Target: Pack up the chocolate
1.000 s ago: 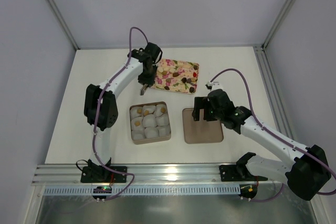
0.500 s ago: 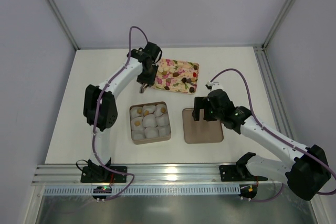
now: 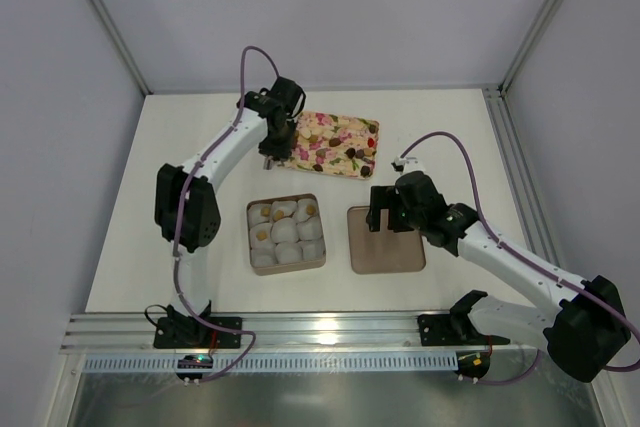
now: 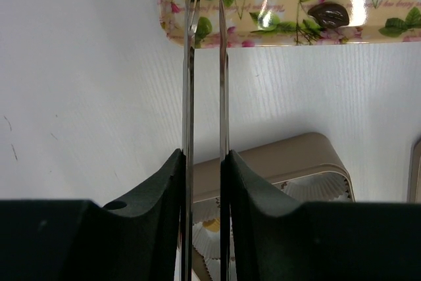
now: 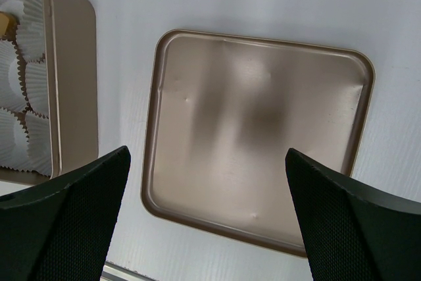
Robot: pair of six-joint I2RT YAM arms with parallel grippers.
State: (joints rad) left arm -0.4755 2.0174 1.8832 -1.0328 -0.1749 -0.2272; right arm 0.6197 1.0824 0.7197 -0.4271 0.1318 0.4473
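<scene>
While the left gripper (image 3: 269, 157) hangs at the near left corner of the floral tray (image 3: 335, 142), its two thin metal fingers (image 4: 187, 83) stand close together, with only a narrow slit between them. Their tips run out of the wrist picture at the tray's edge, so I cannot tell if they pinch something or not. Part of the chocolate (image 4: 327, 13) lies on this tray — one dark piece is to the right of the fingers, well apart from them, and other pieces are spread further to the right over the flower pattern. More chocolate, the tan-gold kind, sits in some of the white paper cups (image 3: 288, 252) of the square box (image 3: 287, 270), which stands on the table (image 3: 450, 137) on the near side of the left gripper. On the right, the right gripper (image 5: 207, 151) is spread wide and holds nothing — it hovers over the flat lid (image 5: 256, 136), which lies just to the right of the box, apart from it.
</scene>
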